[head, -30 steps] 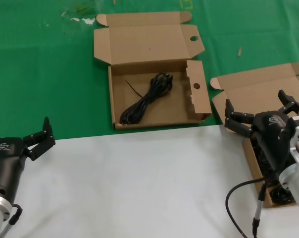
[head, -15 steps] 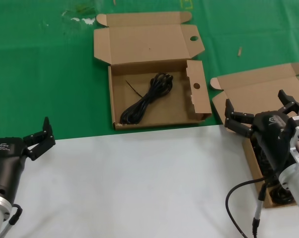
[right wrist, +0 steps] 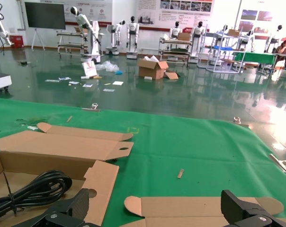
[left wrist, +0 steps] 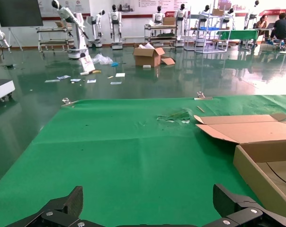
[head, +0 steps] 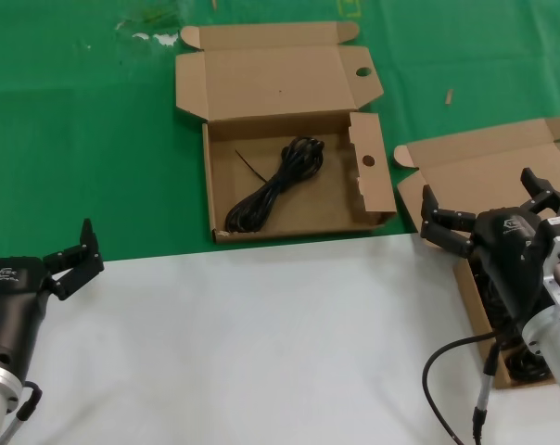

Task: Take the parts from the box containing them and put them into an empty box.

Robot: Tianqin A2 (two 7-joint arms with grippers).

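Hovering spread and empty above the plain-lidded box [head: 465,171] where black cables [head: 530,363] remain, the right gripper [head: 495,211] has more to move; one cable hank [head: 275,184] already lies in the holed box [head: 377,190] beyond, left gripper [head: 70,258] spread, idle.

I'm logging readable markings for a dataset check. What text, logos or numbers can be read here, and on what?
Nothing can be read with certainty.
White logo marks on the left gripper and the right gripper: too small to read.
Wall posters behind the hall: too small to read.
Both boxes, holed box and plain box: no print visible.
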